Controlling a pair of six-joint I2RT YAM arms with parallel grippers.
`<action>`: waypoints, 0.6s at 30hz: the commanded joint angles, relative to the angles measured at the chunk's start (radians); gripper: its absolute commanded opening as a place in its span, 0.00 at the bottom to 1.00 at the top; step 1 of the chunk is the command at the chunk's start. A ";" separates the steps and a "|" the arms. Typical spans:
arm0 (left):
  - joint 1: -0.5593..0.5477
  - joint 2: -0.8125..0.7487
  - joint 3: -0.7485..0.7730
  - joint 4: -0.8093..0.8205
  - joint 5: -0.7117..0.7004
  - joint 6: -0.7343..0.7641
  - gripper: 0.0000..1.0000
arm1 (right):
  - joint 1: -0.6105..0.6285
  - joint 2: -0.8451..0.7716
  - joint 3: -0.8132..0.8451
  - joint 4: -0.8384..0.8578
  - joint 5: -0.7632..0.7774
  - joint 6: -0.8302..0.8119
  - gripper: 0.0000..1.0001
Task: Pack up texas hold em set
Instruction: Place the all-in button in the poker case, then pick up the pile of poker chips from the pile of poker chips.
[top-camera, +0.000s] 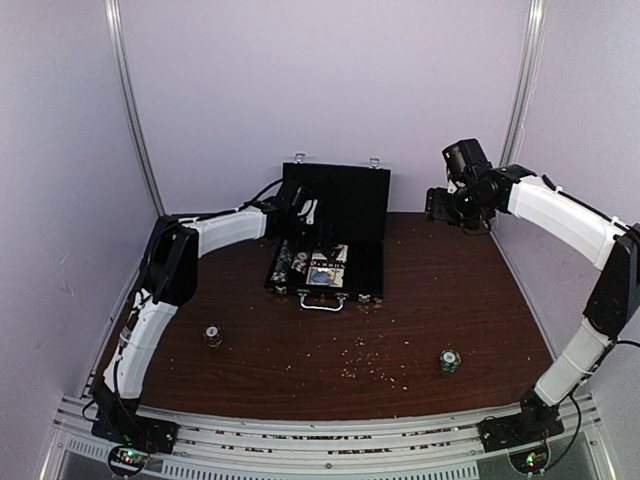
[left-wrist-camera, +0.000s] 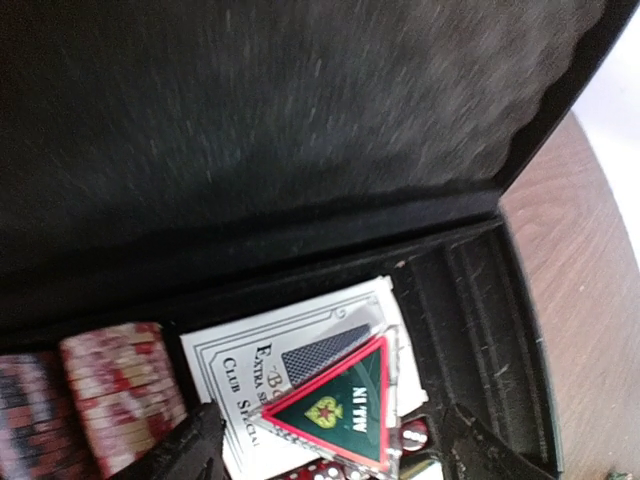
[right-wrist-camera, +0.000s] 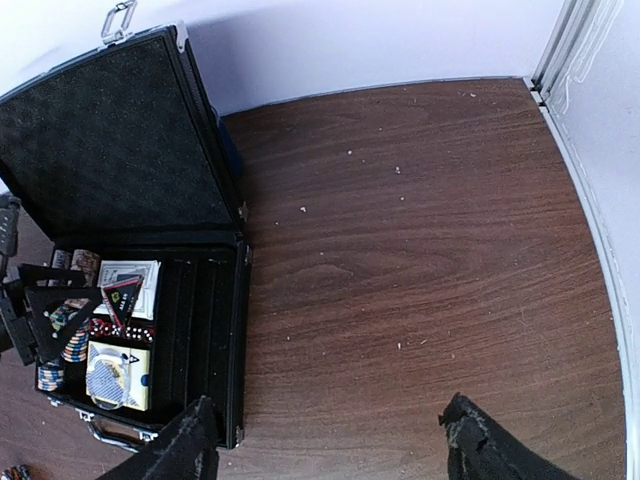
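Seen from above, a black briefcase-style case (top-camera: 352, 200) stands open at the back middle of a dark wooden bench (top-camera: 300, 400). Its lid is upright and its silver handle (top-camera: 322, 300) faces the arms. Only this view shows two small piles of chips outside the case: the left chip stack (top-camera: 213, 336) near the left arm and the right chip stack (top-camera: 450, 360) toward the right arm. Pale crumbs are scattered between them.

The left end effector (top-camera: 297, 228) reaches into the left half of the case. Its own camera shows its fingers spread wide with nothing clamped between them. That close view alone makes the contents readable:
- Red-and-white striped chips (left-wrist-camera: 115, 400) stand on edge in a row.
- A white card deck (left-wrist-camera: 260, 345) carries print beginning "Extra" and "Club Sp", with the rest covered.
- A green triangle (left-wrist-camera: 345, 410) with a red border lies on the deck, lettered "ALL IN".
- Red dice (left-wrist-camera: 415, 435) with white dots sit below it.

The right end effector (right-wrist-camera: 330, 450) hangs raised over bare bench to the right of the case, its jaws apart and empty. Its camera shows the lid's egg-crate foam lining, a silver latch (right-wrist-camera: 118, 18) on the lid's top edge, and a second deck (right-wrist-camera: 118, 375) at the handle end of the tray. The tray's right half has ridged black channels.
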 joint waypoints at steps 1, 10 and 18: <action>0.007 -0.169 -0.041 0.057 -0.035 0.013 0.76 | -0.006 -0.047 -0.011 -0.001 -0.016 -0.080 0.79; 0.006 -0.516 -0.423 0.051 -0.139 -0.021 0.74 | -0.006 -0.100 -0.079 0.085 -0.113 -0.137 0.91; 0.005 -0.859 -0.820 -0.228 -0.297 -0.168 0.73 | -0.007 -0.121 -0.195 0.146 -0.194 -0.133 0.91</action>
